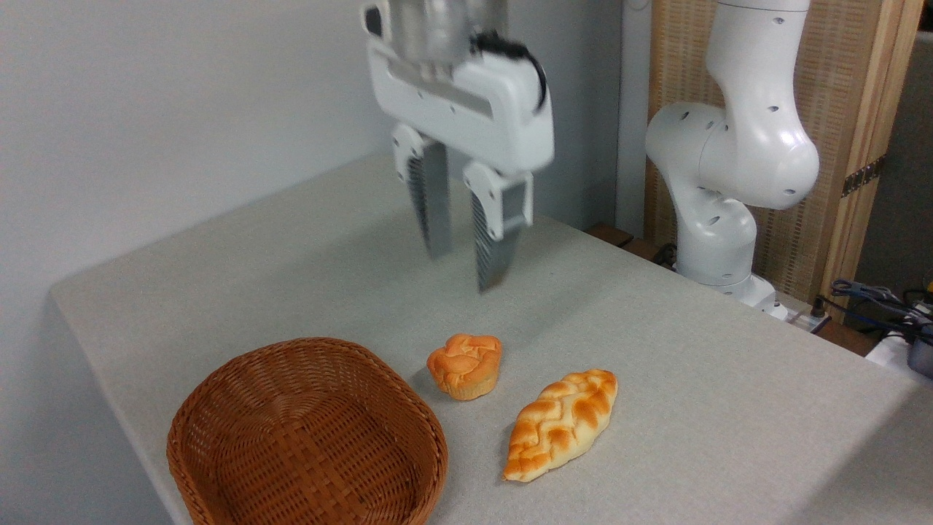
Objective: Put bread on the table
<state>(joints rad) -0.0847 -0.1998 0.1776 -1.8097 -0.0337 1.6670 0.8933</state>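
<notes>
The bread (561,425), a braided loaf with golden-orange plaits, lies flat on the table (692,379) near its front edge, to the right of the basket. Nothing touches it. My gripper (465,268) hangs well above the table, up and to the left of the loaf. Its two ribbed fingers (434,208) point down with a clear gap between them, open and holding nothing.
A small round orange bun (465,364) sits just left of the loaf. An empty brown wicker basket (306,437) stands at the front left, near the table edge. The arm's white base (718,240) rises at the back right, with cables (882,306) beyond it.
</notes>
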